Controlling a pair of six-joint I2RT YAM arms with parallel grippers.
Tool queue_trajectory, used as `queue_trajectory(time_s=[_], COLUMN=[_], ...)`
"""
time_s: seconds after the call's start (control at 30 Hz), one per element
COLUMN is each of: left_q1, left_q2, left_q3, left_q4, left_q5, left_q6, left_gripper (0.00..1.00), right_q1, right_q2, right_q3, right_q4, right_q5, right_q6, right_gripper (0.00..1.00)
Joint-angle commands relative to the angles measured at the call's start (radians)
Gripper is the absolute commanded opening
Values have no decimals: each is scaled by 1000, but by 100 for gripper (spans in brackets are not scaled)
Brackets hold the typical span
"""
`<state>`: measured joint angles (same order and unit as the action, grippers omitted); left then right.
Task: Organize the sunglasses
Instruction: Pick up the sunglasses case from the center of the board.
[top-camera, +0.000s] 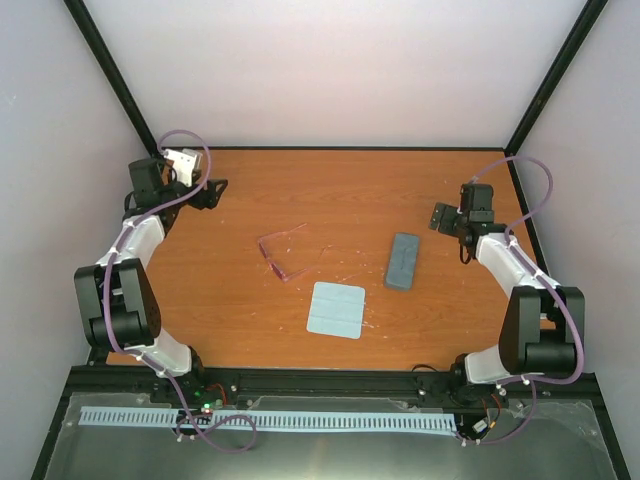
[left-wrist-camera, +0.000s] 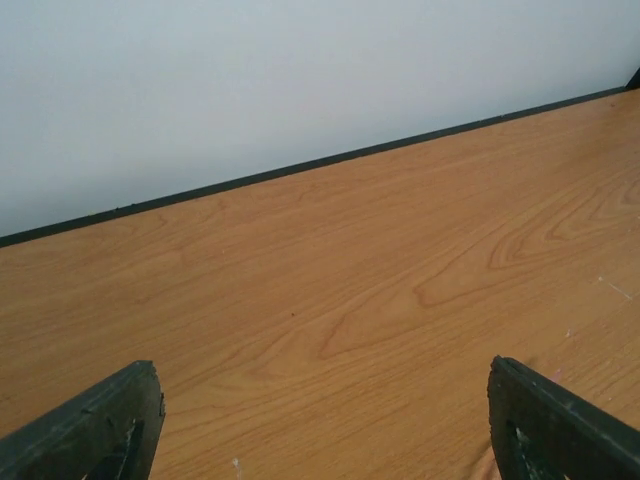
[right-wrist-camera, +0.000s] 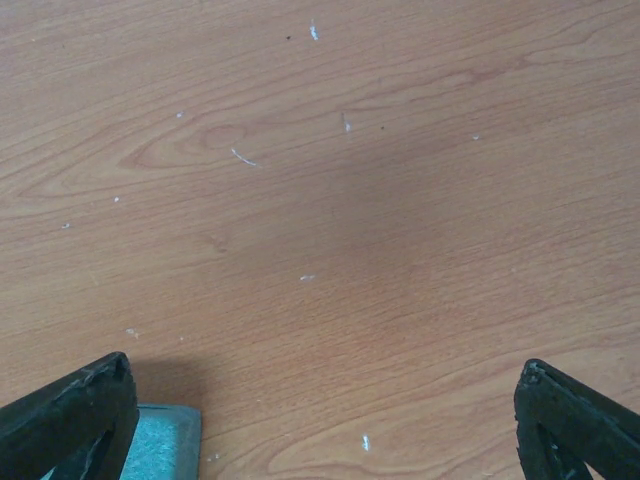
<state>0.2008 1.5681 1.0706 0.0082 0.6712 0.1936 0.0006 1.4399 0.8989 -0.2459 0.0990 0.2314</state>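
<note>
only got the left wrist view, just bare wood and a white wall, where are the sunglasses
Observer: The thin translucent pink-purple sunglasses lie near the middle of the wooden table, nearer the left end effector than the right one.
Operator: ok is the right one holding anything
Observer: No, the right end effector is open and empty, with a grey-blue oblong case just beside one finger.
</note>
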Motion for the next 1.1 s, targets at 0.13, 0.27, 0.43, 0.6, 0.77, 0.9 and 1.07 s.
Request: queue_trajectory(time_s=[0.13,0.27,0.43,0.6,0.77,0.9,1.07], left_q1=[-15,-16,-17,-16,-16,-16,-16], left_q2=[31,69,103,129,146,151,162], left_q3=[23,65,100,124,143,143,143], left_q4=[-43,-64,-81,-90,-106,-105,-103], left_q5=[-60,-54,-52,-58,-69,-73,-60], left_q6=[18,14,15,17,25,32,22], left_gripper=[89,89,89,89,89,89,88], right_q1=[0,2,86,202,226,234,270], right_q2=[5,35,149,315,387,406,437], right_q3=[68,53,144,276,341,365,391], right_q4=[-93,-58,-202,-365,-450,-498,-559], right_q5=[-183,-320,-250,-160,-108,-96,-68], right_q6=[70,122,111,102,120,122,117], right_gripper=[100,88,78,82,82,82,82])
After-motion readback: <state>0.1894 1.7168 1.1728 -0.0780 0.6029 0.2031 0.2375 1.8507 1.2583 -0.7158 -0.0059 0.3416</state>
